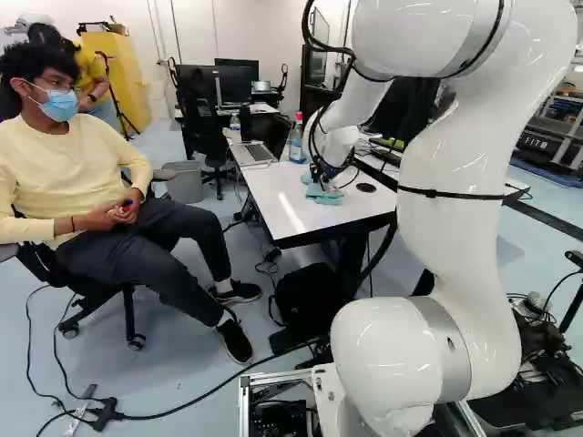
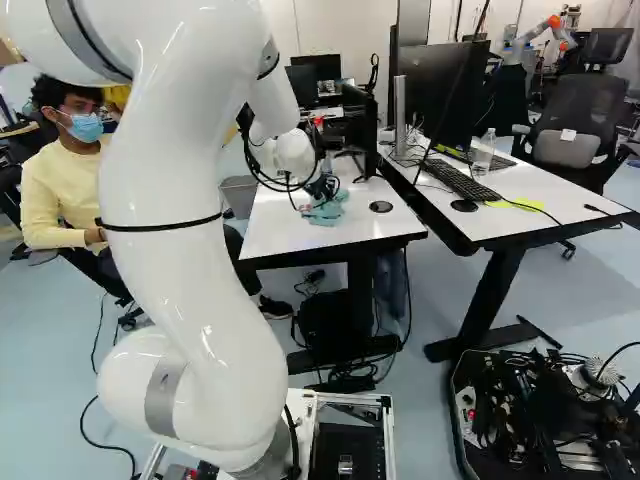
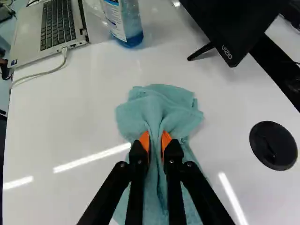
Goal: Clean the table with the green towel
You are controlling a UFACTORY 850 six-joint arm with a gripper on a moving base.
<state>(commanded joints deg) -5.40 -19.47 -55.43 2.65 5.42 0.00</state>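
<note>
In the left base view my gripper is low over the white table, at the green towel. The right base view shows the same towel lying near the table's middle. In the wrist view my gripper is shut on the towel, a bunched fold of it pinched between the orange pads. The cloth spreads out on the tabletop ahead of the fingers and also beneath them.
A laptop with a cable and a bottle of blue liquid stand ahead on the table. A monitor and a round black disc are on the other side. A person sits beside the table. Another desk adjoins it.
</note>
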